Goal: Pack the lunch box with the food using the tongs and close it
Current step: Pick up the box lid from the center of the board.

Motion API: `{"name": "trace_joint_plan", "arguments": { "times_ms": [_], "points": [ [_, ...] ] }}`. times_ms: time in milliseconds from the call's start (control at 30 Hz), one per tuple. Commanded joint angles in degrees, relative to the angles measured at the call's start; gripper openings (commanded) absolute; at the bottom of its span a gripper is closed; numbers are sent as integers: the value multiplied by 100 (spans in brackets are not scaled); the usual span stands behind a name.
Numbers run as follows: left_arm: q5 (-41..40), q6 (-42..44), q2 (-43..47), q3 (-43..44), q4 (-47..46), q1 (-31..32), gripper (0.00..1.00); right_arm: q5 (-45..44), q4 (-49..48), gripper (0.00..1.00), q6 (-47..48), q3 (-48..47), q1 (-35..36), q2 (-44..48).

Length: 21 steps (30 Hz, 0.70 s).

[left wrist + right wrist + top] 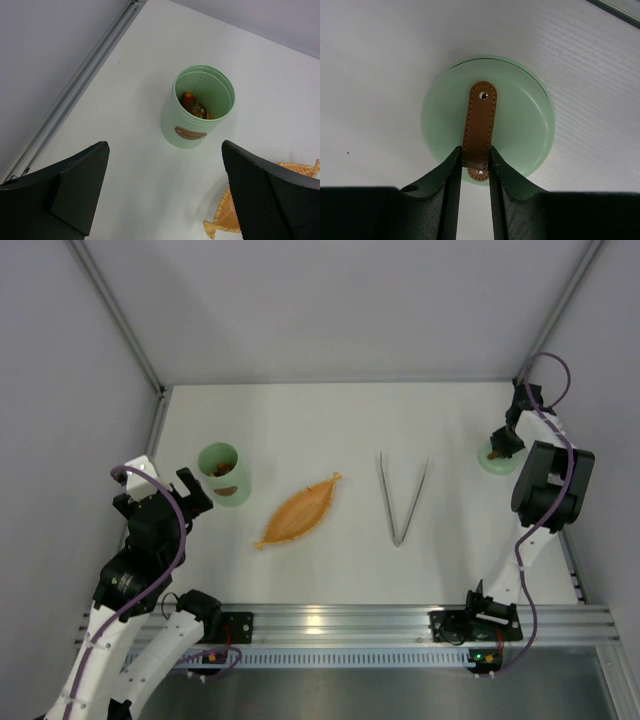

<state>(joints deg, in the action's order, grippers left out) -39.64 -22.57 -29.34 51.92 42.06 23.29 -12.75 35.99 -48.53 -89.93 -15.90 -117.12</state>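
Your right gripper (475, 156) is clamping its jaws on the brown handle (479, 120) of the lid (520, 125), which is lying flat on the white table (330, 420) out at 3 o'clock in the top view. Your left gripper (164, 150), jaws standing wide apart, is hovering near the lunch box (192, 132) at 9 o'clock (food (195, 107) sitting inside). The tongs (397, 536) are lying just right of centre, beside the orange tray (298, 510). Pale grey walls (330, 310) are enclosing the table on three sides.
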Motion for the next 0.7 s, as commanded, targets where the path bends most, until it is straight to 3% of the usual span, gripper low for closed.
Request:
{"name": "trace_joint_plan", "arguments": {
  "times_ms": [0, 267, 667],
  "points": [
    [0, 51, 69, -24, -225, -9, 99, -34, -206, 22, 90, 125, -62, 224],
    [9, 42, 78, -24, -225, -9, 99, 88, -312, 11, 291, 370, -36, 803],
    [-9, 42, 43, -33, -234, -9, 99, 343, -374, 10, 809, 503, 535, 2026]
  ]
}}
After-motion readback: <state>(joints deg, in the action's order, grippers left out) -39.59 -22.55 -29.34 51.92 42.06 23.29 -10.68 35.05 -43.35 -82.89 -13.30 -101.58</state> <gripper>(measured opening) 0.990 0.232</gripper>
